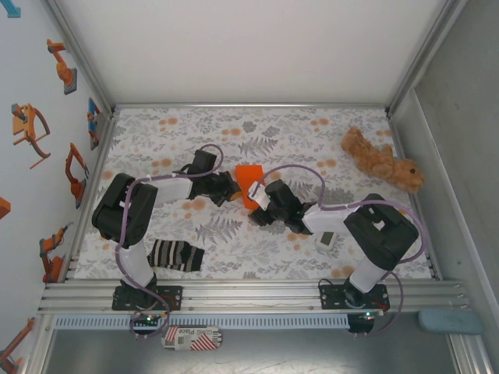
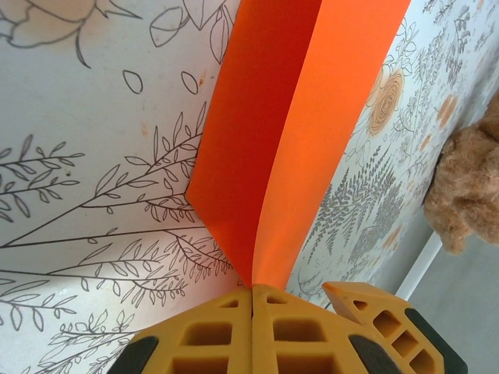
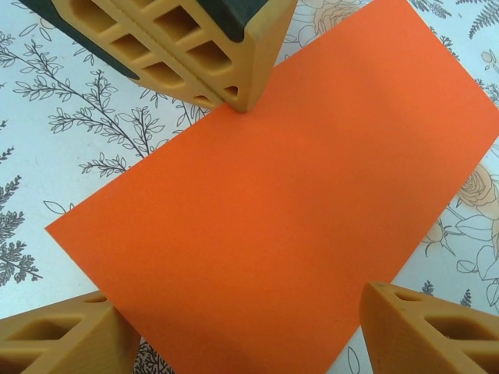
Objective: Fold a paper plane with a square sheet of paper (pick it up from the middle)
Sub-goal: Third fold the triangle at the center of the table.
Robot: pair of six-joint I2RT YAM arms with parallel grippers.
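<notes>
My left pincer (image 2: 252, 290) is clamped on the paper (image 3: 273, 195) at its tips, my right pincer (image 3: 234, 300) gapes just above it. Guess only the half-fold's done, nose and wings left.

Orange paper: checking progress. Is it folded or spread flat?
Folded. Two layers of the paper meet where the left gripper pinches them; the right wrist view shows a rectangle, not a square.
</notes>
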